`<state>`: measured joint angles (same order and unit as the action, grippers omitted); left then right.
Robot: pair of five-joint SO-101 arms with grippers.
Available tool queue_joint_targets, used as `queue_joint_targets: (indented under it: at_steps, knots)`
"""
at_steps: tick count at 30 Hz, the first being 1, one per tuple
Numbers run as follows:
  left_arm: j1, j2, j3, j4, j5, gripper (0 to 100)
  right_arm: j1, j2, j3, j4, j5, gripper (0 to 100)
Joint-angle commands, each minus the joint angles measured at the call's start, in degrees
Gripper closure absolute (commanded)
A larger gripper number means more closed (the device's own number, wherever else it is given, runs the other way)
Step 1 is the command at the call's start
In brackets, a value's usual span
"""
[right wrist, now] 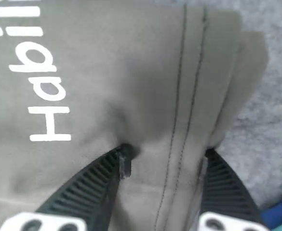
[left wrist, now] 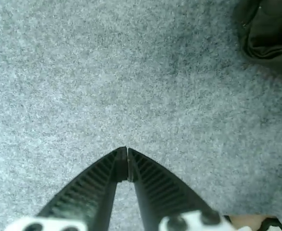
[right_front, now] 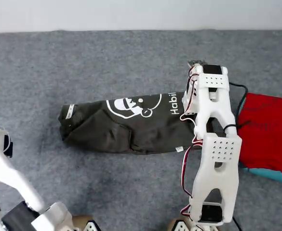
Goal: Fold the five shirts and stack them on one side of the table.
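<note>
A dark olive shirt (right_front: 131, 125) with white print lies folded into a long strip across the middle of the grey table. My right gripper (right wrist: 167, 159) is open at the strip's right end, its fingers (right wrist: 107, 180) pressed down on either side of the stitched hem (right wrist: 179, 96). In the high view the right arm (right_front: 213, 125) covers that end. My left gripper (left wrist: 127, 161) is shut with nothing in it, over bare carpet some way left of the dark shirt's other end (left wrist: 271, 33). A folded red shirt (right_front: 268, 130) lies on a teal one (right_front: 275, 174) at the right edge.
Grey carpet (right_front: 131, 57) covers the whole table. The left arm (right_front: 1, 163) stands at the near left corner. A sliver of the teal shirt (right wrist: 281, 211) shows beside the right gripper. A pale wall runs along the far edge.
</note>
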<state>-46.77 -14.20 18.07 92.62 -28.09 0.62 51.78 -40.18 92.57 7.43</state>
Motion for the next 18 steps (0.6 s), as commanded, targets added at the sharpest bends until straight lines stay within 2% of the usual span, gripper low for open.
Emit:
queue_joint_targets:
  at_steps: [1, 2, 4, 5, 9, 18]
  knots:
    - [0.4, -2.5, -2.1, 0.5, -0.1, 99, 0.1, -0.7, 0.3, 1.4, -0.1, 96.5]
    - [0.4, -2.5, -2.1, 0.5, -0.1, 99, 0.2, -1.4, 0.3, 1.6, 0.0, 99.8]
    - [0.4, -2.5, -2.1, 0.5, 0.0, 99, 0.5, -2.8, 0.3, 3.3, 0.0, 96.9]
    - [0.4, -2.5, -2.1, 0.5, 0.0, 99, 0.5, -3.7, 0.3, 3.8, 0.4, 98.8]
    - [0.4, -2.5, -2.1, 0.5, 0.0, 99, -1.1, -8.2, 0.3, 7.3, 5.5, 98.9]
    - [0.4, -2.5, -2.1, 0.4, 0.0, 99, -10.5, -18.9, 0.7, 10.2, 8.8, 98.9]
